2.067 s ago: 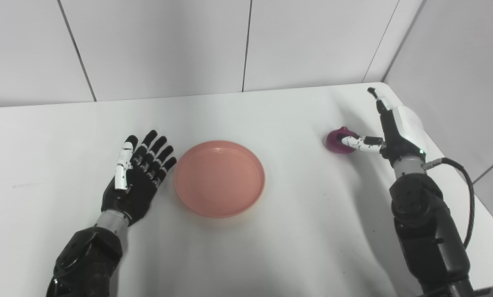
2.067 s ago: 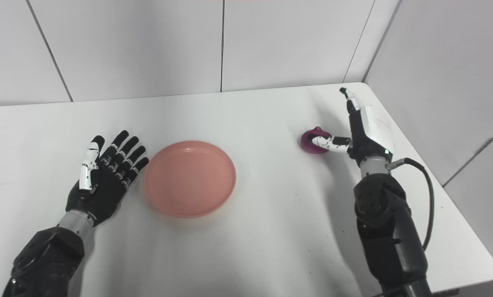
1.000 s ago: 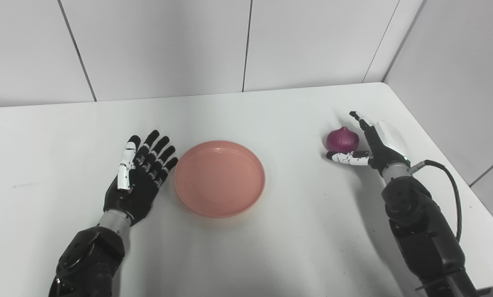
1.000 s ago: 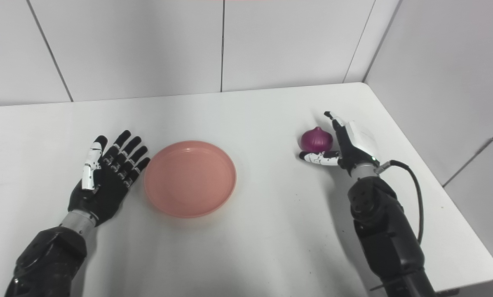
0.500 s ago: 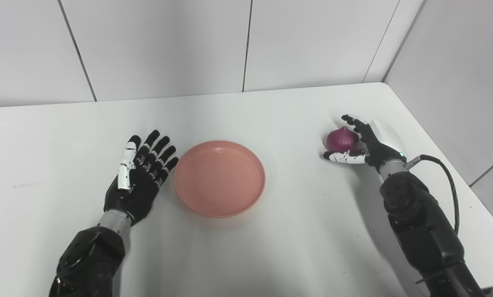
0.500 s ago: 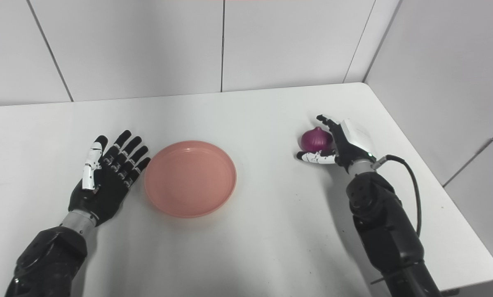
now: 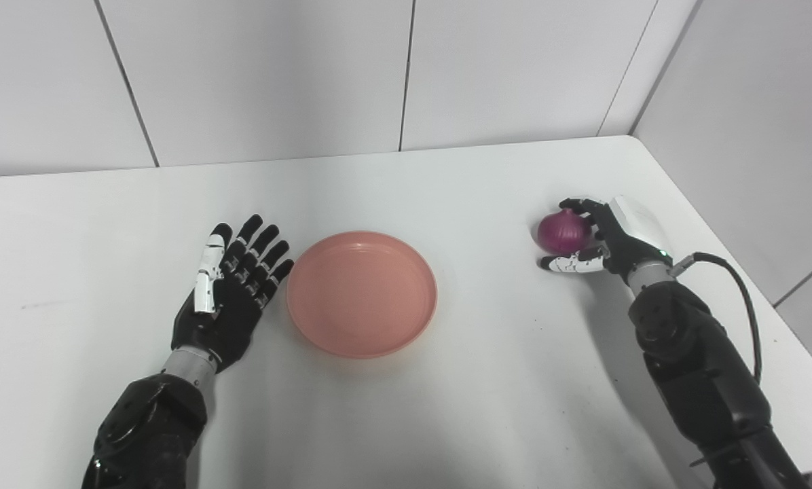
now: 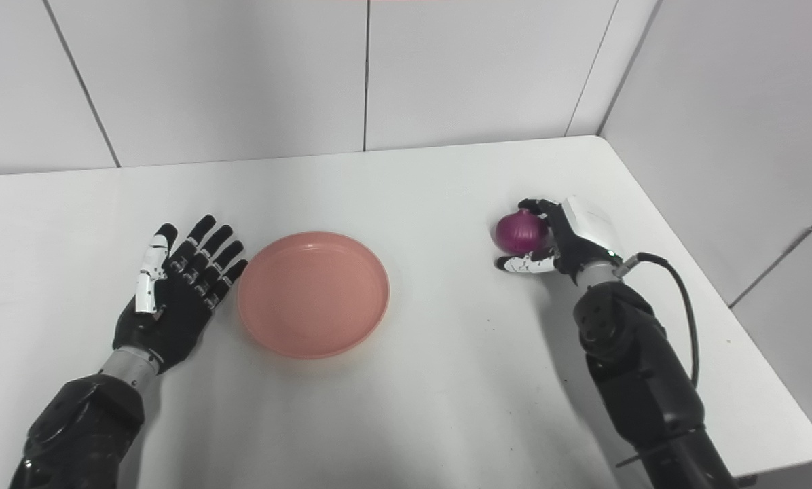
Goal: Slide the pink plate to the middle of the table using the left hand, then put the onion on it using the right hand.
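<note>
In the left eye view we see our left robot hand [image 7: 226, 292] lying flat on the white worktop [image 7: 406, 407], fingers spread and holding nothing, its fingertips just beside the left rim of the pink plate [image 7: 361, 293]; the plate sits near the middle of the worktop with nothing on it; far to the right, well apart from the plate, our right robot hand [image 7: 606, 234] curls around the purple onion [image 7: 563, 231], dark fingers over its top and far side, the white thumb [image 7: 569, 264] under its near side; we cannot tell whether the onion is off the worktop or resting on it.

In the right eye view we find the same layout shifted leftward; our left robot hand [image 8: 175, 288] is open beside the pink plate [image 8: 313, 293]; our right robot hand [image 8: 562, 238] wraps the onion [image 8: 520, 232] near the worktop's right edge; a black cable [image 8: 681, 305] loops from the wrist along the right forearm.
</note>
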